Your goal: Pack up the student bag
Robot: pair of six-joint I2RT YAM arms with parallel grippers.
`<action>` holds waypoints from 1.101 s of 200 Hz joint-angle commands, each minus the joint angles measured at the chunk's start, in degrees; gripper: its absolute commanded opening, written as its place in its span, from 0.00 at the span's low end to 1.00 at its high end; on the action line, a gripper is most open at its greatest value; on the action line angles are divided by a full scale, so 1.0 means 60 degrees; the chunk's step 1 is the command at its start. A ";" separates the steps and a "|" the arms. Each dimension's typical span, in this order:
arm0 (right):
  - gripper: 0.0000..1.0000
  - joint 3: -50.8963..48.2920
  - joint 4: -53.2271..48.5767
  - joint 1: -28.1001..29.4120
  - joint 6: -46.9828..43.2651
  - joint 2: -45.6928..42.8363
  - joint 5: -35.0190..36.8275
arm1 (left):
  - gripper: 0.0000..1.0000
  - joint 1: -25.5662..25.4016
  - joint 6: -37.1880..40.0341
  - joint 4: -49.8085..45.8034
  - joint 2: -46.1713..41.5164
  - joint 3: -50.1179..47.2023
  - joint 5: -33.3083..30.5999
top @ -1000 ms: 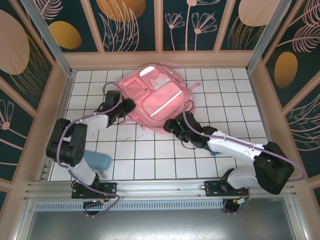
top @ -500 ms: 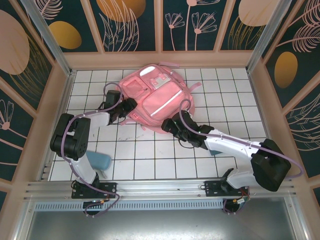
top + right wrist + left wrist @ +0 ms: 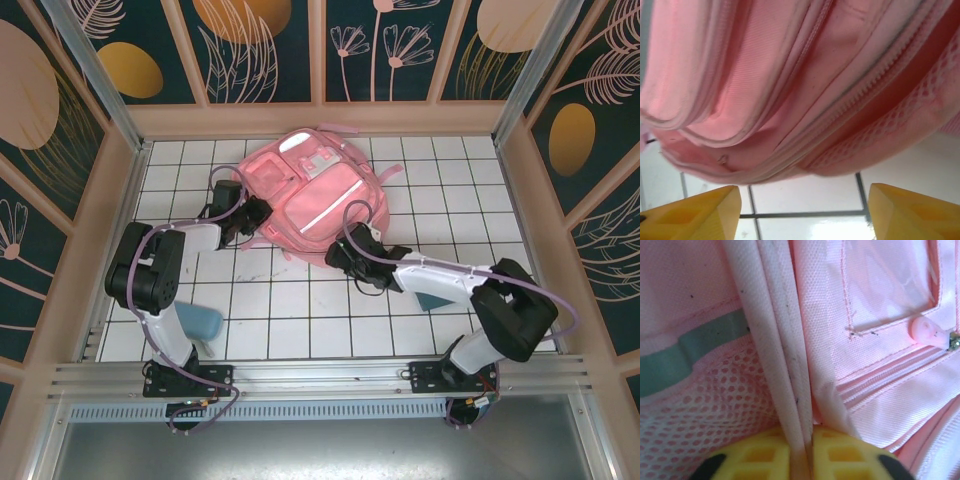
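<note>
Dark teal wall panels point(image 3: 415, 50) with gold and pink plant motifs enclose a white tiled floor point(image 3: 300, 330).

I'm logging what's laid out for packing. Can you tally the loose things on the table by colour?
Pink: 1, the backpack
Blue: 2, a case at the near left and a blue-green thing at the near right, partly hidden
Total: 3
</note>
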 commanded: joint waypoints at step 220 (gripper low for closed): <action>0.50 0.4035 -0.3366 0.3087 -0.1473 0.1649 0.3082 | 0.00 -0.1123 -0.2160 0.2090 -0.2550 0.0241 0.1680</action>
